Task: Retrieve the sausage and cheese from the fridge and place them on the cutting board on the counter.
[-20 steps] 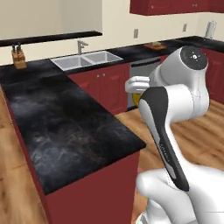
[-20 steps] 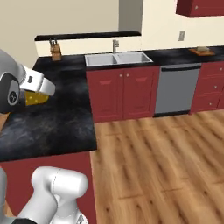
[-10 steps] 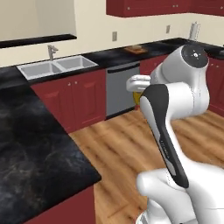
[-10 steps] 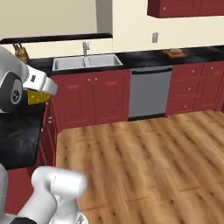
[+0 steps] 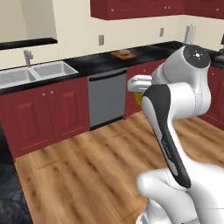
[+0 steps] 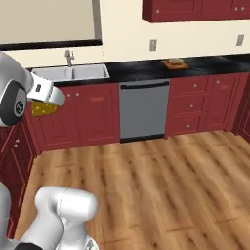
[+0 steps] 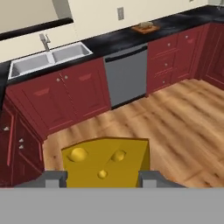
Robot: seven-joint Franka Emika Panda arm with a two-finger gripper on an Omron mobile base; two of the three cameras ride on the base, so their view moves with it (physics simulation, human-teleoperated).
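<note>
My gripper (image 7: 103,179) is shut on the cheese (image 7: 105,161), a bright yellow wedge with holes, held between the two fingertips (image 7: 54,178). From the right base view the cheese (image 6: 43,108) hangs under the hand (image 6: 47,93) at chest height, above the floor. A sliver of cheese (image 5: 138,97) peeks out behind the arm in the left base view. The cutting board (image 5: 123,54) (image 6: 175,63) (image 7: 145,28) lies far off on the black counter (image 5: 96,63) (image 6: 136,72) (image 7: 113,41), with something small and pale on it. The sausage and the fridge are out of view.
A steel double sink (image 5: 30,73) (image 6: 73,73) (image 7: 48,59) sits in the counter, left of a grey dishwasher (image 5: 107,98) (image 6: 144,110) (image 7: 127,76). Dark red cabinets run below. Wide wooden floor (image 6: 161,185) lies between me and the counter. A black worktop corner (image 5: 8,197) is at lower left.
The whole picture has slid left as the base turned: the near black peninsula has mostly left the view, and the dishwasher and board came toward the middle. The cheese stays in the gripper.
</note>
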